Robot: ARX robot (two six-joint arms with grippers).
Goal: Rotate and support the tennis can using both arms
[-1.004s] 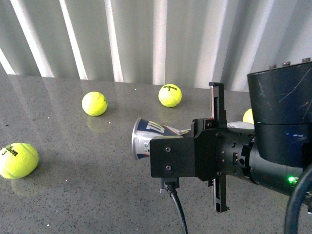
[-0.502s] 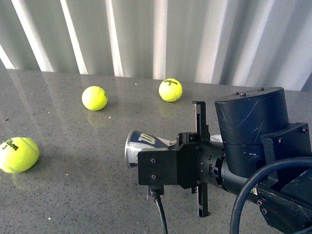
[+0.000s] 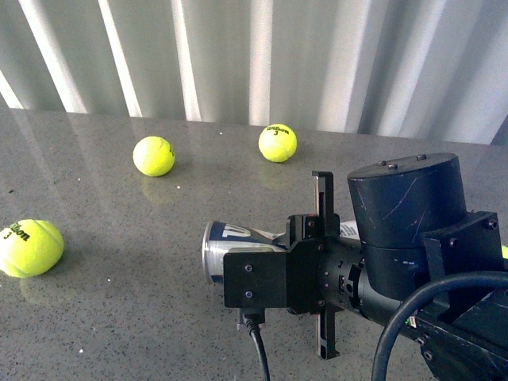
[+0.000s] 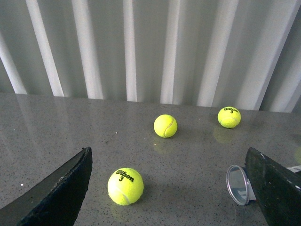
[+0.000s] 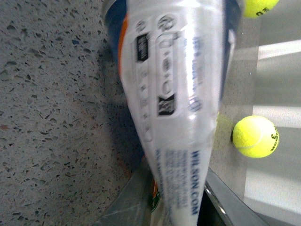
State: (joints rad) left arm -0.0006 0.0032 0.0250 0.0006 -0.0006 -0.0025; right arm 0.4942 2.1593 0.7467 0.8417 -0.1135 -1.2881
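The tennis can (image 3: 236, 236) lies on its side on the grey table (image 3: 119, 317), its long axis running left to right and its metal-rimmed mouth facing left. The right gripper (image 5: 175, 207) pinches the other end. The left gripper (image 4: 168, 160) is spread wide and empty, the mouth near one finger

Pale corrugated wall (image 3: 222, 55) with bright vertical ribs, glossy speckled grey tabletop (image 3: 103, 317) faintly mirroring it
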